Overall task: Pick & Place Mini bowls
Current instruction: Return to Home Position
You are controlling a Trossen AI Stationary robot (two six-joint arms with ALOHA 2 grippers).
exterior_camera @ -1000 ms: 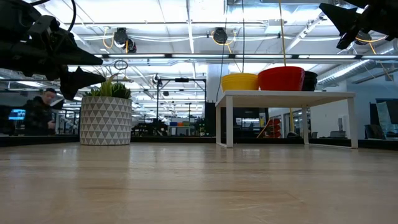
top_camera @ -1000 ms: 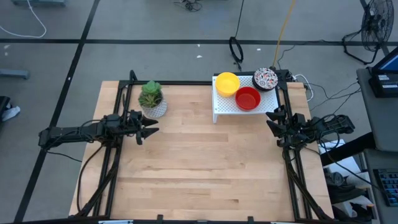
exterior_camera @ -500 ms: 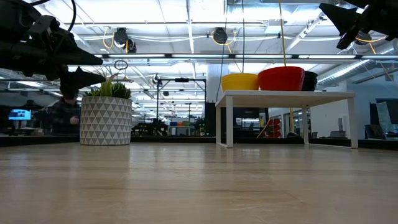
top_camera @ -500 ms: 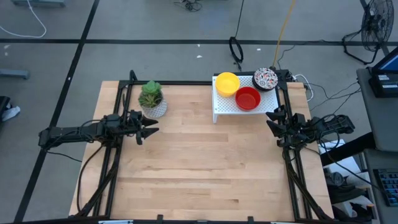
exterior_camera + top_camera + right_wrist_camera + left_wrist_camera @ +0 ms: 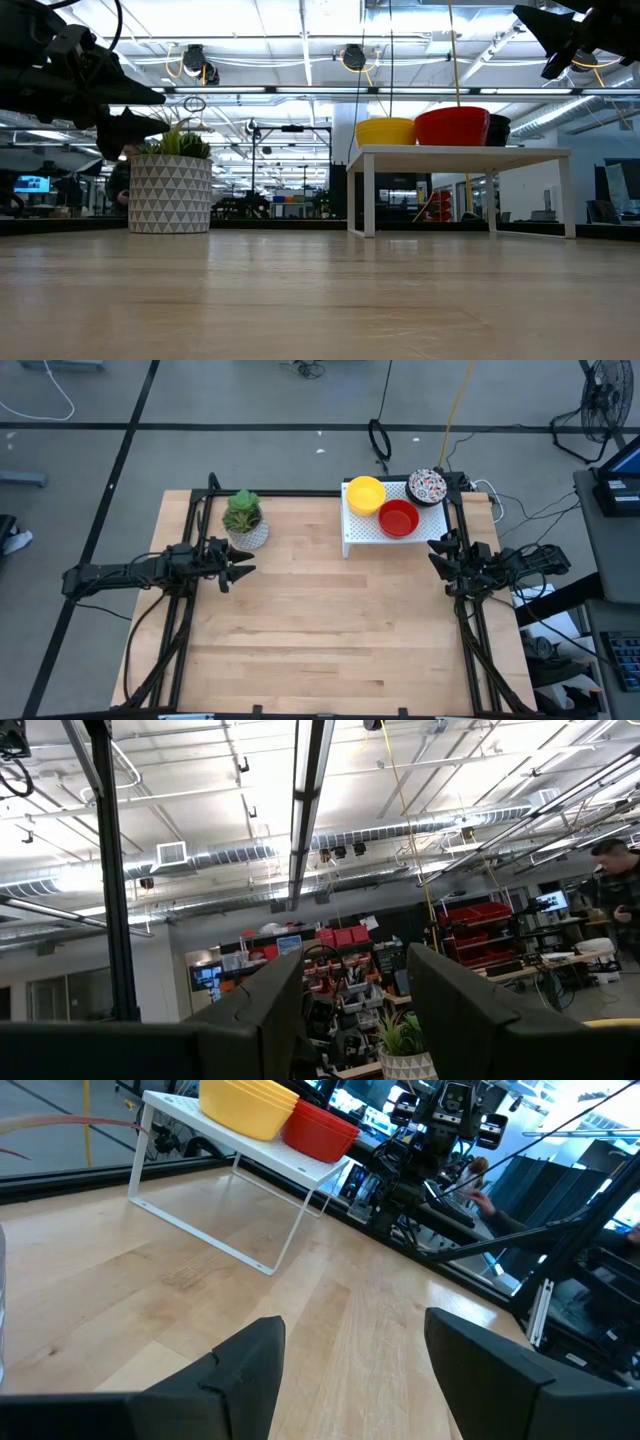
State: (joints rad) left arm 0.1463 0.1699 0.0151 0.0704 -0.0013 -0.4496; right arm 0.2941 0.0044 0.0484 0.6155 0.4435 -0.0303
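Left pincer point(image 5: 240, 571), right pincer point(image 5: 438, 556): both agape.

We've got the left arm point(image 5: 130, 572) sitting out at 9 o'clock, stretched level toward 3, left gripper point(image 5: 243, 568) empty with fingers point(image 5: 250, 1370) spread wide. Right arm point(image 5: 520, 563) mirrors it from 3 o'clock, right gripper point(image 5: 437, 556) up high, also gaping and empty.

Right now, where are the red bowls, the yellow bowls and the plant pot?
red bowls point(image 5: 398, 518): high view, inside of the top bowl.
yellow bowls point(image 5: 366, 494): high view, inside of the top bowl.
plant pot point(image 5: 170, 195): low view, middle of its patterned wall.
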